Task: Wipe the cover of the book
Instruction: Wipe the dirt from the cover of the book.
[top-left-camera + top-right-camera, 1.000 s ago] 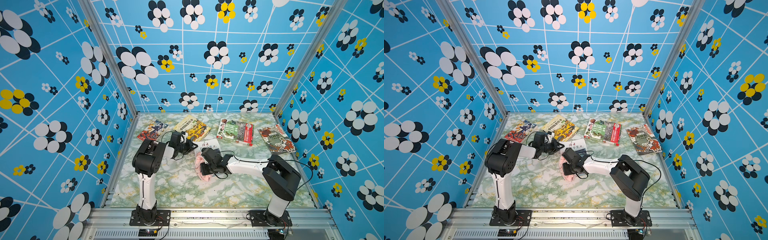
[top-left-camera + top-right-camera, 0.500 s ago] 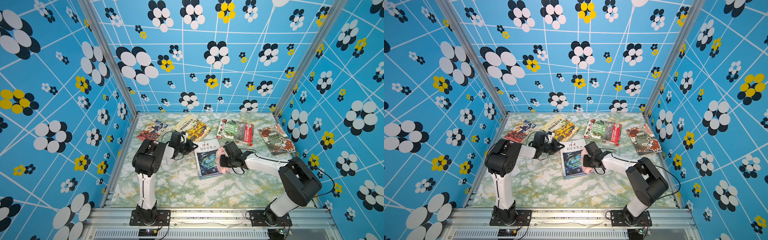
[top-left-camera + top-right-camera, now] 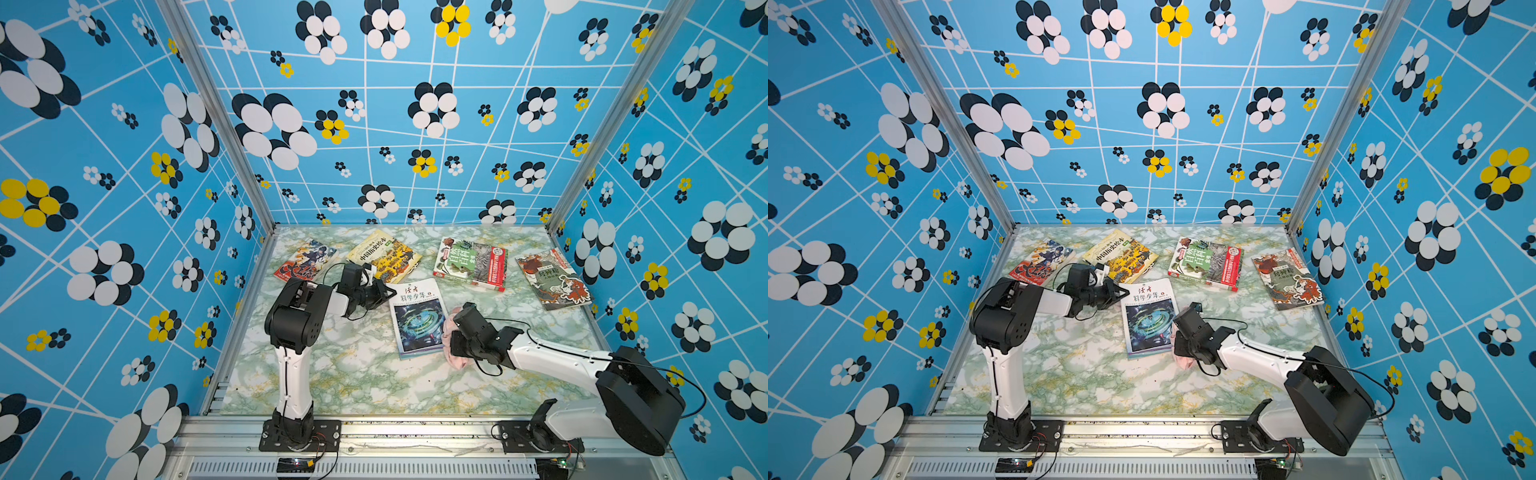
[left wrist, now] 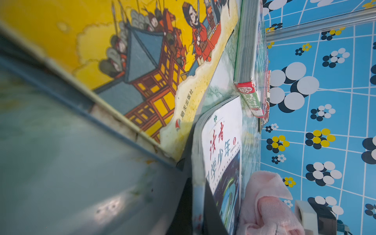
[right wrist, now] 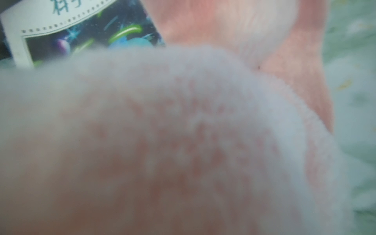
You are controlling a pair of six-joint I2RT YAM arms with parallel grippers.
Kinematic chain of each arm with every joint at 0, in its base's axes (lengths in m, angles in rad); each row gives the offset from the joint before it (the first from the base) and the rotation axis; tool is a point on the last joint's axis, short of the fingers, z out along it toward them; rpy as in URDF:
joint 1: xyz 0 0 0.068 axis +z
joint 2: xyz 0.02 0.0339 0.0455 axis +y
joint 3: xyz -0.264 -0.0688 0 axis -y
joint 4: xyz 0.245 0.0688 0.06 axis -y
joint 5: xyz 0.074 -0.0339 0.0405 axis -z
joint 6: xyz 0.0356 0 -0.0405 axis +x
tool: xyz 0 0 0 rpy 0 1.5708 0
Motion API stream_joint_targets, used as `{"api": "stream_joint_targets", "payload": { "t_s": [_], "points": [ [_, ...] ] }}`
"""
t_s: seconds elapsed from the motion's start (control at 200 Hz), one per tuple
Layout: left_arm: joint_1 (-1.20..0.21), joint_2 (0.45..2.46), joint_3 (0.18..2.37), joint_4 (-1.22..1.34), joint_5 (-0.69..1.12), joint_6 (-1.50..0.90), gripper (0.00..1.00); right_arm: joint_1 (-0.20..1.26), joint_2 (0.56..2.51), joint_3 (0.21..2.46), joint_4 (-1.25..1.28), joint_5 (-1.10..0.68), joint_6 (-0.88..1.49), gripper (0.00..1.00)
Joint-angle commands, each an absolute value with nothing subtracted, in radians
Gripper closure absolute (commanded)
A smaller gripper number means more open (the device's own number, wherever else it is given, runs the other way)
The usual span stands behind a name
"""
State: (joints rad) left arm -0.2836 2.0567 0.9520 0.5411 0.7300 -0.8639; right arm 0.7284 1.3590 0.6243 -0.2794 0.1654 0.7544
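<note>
Two pincers closed tight | left pincer [image 3: 390,291] nips the far left corner of the book [image 3: 417,322], flat mid tabletop [image 3: 353,374] | right pincer [image 3: 452,338] grips pink cloth [image 3: 455,360] | cloth just slid across cover to book's right edge | one wipe looks done

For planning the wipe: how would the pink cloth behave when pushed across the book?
Likely floppy: the pink cloth is bunched in folds at the edge of the book. Probably light, since its pile looks fluffy. It may crumple rather than slide flat.
</note>
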Motion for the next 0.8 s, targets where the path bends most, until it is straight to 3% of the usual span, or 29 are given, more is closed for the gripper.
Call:
{"api": "stream_joint_targets", "payload": {
  "t_s": [0.0, 0.2, 0.37, 0.59, 0.795],
  "points": [
    [-0.288, 2.088, 0.96, 0.551, 0.782, -0.852, 1.0, 0.722, 1.359, 0.709, -0.441, 0.303, 0.69, 1.0],
    [-0.298, 2.077, 0.953, 0.566, 0.792, -0.87, 1.0, 0.728, 1.645, 0.984, -0.255, 0.203, 0.568, 1.0],
    [-0.301, 2.045, 0.945, 0.535, 0.786, -0.863, 1.0, 0.789, 1.899, 1.176, -0.281, 0.076, 0.56, 1.0],
    [-0.296, 2.033, 0.941, 0.499, 0.782, -0.851, 1.0, 0.892, 1.771, 0.901, -0.157, -0.054, 0.648, 1.0],
    [-0.302, 2.023, 0.925, 0.48, 0.79, -0.842, 1.0, 0.697, 1.649, 0.695, -0.181, 0.032, 0.632, 1.0]
  ]
}}
